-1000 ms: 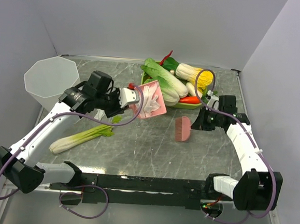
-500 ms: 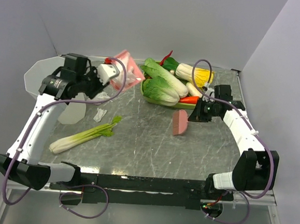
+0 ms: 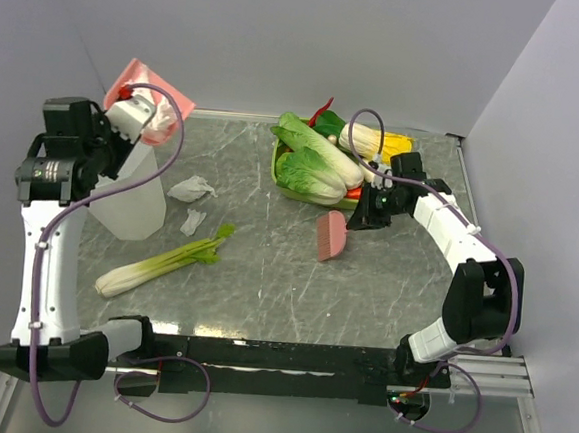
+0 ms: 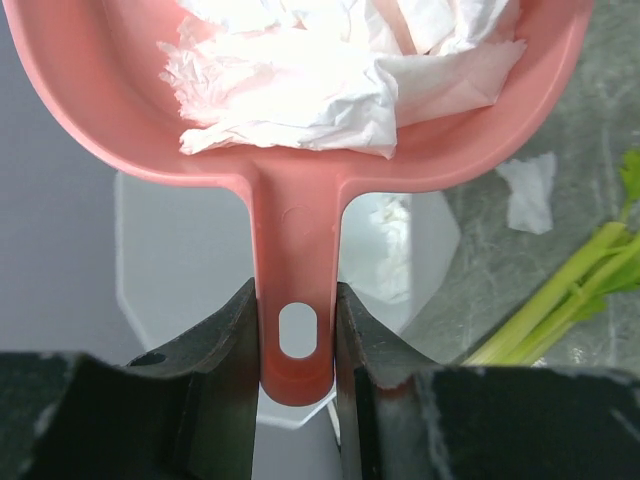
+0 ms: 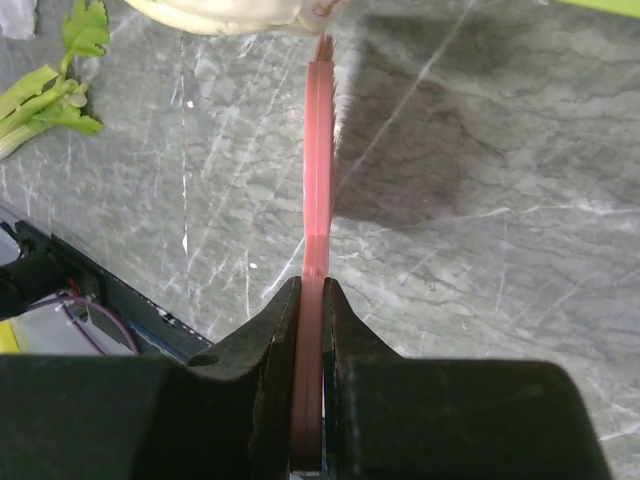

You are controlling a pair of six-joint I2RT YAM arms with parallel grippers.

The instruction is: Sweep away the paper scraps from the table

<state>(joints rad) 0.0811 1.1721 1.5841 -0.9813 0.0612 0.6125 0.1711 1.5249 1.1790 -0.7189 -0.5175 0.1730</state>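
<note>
A grey-green marble table (image 3: 295, 277) sits boxed in by plain grey walls. The left gripper (image 4: 297, 330) clamps the handle of one pink dustpan (image 4: 120, 120), with crumpled paper scraps (image 4: 300, 90) heaped in its scoop above one translucent bin (image 3: 130, 204). Two more paper scraps (image 3: 191, 187) lie just beyond the pan's rim, beside one bunch of celery. The right gripper (image 5: 310, 300) pinches one pink brush (image 5: 318, 150).

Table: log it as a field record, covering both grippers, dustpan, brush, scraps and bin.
left gripper: shut on dustpan handle
right gripper: shut on brush
dustpan: held in the air above bin
scraps: crumpled heap inside dustpan
loose scraps: two on table, beside bin
brush: near vegetables
celery: lying on table
</note>
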